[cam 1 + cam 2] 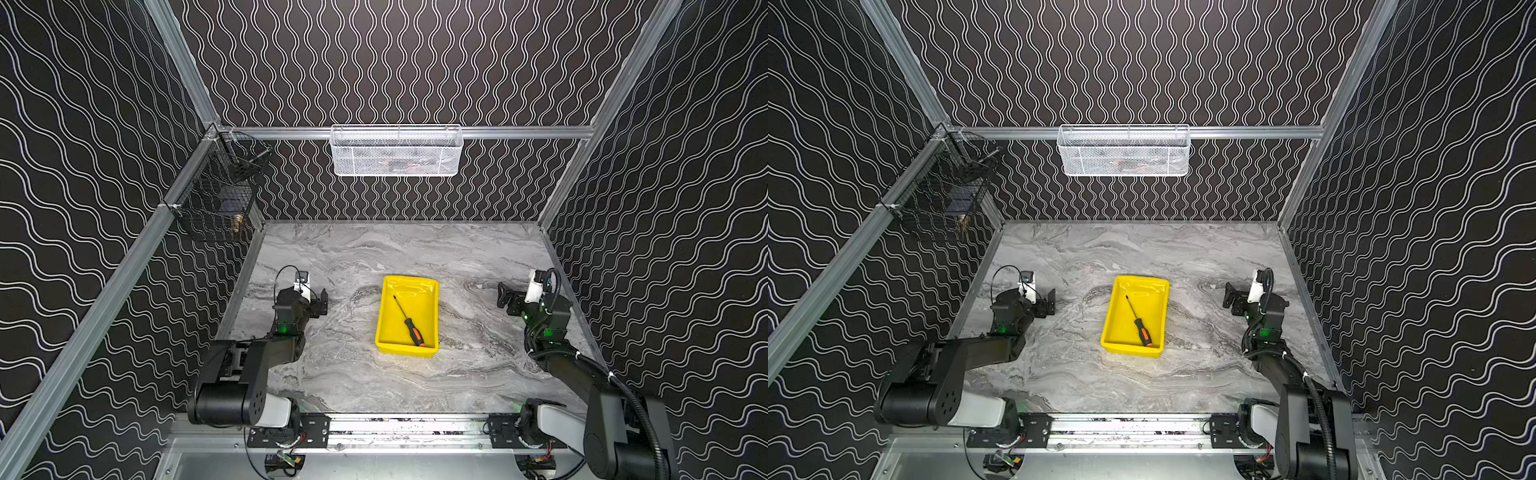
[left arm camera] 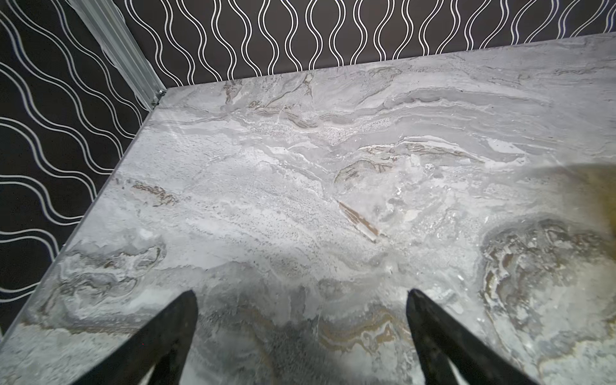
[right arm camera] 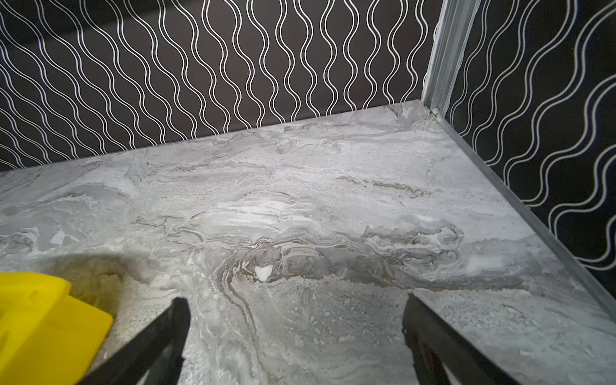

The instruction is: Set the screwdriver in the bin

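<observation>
**Screwdriver's in the bin, and both your hands are off it**

Your screwdriver (image 1: 409, 322) lies flat on the floor of the yellow bin (image 1: 386, 328), which sits around the middle of the tabletop (image 1: 353, 386) in both top views. The shaft tip points to about 11 o'clock. The black-and-orange handle is down at 5 o'clock, with its end close to the bin's near wall. Your left hand (image 1: 322, 302) sits at 9 o'clock from the bin, well apart from it. Its fingers are spread, with only bare marble between them in the left wrist view. Your right hand (image 1: 504, 296) is at 3 o'clock, also well apart, released and empty too. Its wrist view catches just a yellow corner of the bin.
</observation>
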